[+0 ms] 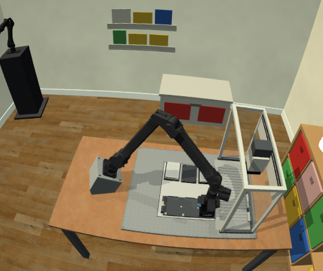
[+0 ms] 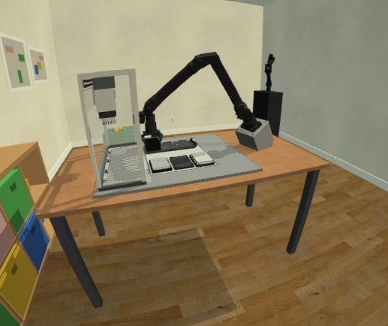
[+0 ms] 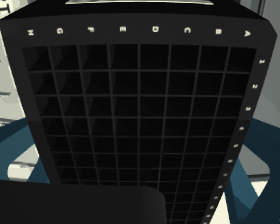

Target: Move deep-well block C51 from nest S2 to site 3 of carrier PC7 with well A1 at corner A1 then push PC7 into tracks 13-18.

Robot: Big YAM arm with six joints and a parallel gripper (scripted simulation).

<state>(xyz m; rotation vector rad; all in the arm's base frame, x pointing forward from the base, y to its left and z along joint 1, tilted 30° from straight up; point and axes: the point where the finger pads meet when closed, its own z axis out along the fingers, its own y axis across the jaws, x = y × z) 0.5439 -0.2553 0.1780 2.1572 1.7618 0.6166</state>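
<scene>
Block, black and deep-welled, fills the wrist view: the jaws are clamped on it, spread wide because they span its body, and it hangs low over the end of the carrier nearest the rails, which by my reading is site 3, farthest from the handle. One carrier lies on the pale apron with its length pointing toward the rails, so the block is held with its long side across it, as seating requires. Small grey characters run along the block's far short rim and down its right long rim; they can be read, so I can tell that the far right corner is A1. Whether the block already touches the locators cannot be told either. Three nests sit in a row beside the apron: a white plate and a pale plate at the ends, and a dark middle nest. One arm, one gripper works on the counter.
</scene>
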